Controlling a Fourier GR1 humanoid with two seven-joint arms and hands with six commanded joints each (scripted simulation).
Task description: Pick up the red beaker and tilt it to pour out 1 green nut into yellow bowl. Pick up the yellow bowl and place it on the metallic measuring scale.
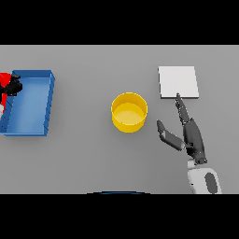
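The yellow bowl (129,112) stands upright in the middle of the table; I cannot make out a nut inside it. The metallic measuring scale (178,81), a pale square plate, lies to its back right. My right hand (190,133) is open to the right of the bowl, apart from it, its straight fingers pointing at the scale's front edge and its thumb spread toward the bowl. At the far left edge my left hand (13,86) is shut on the red beaker (3,83), over the left rim of the blue bin. The beaker is partly cut off by the frame.
A blue rectangular bin (48,100) sits at the left of the table, with nothing visible inside it. Grey tabletop surrounds the bowl on all sides.
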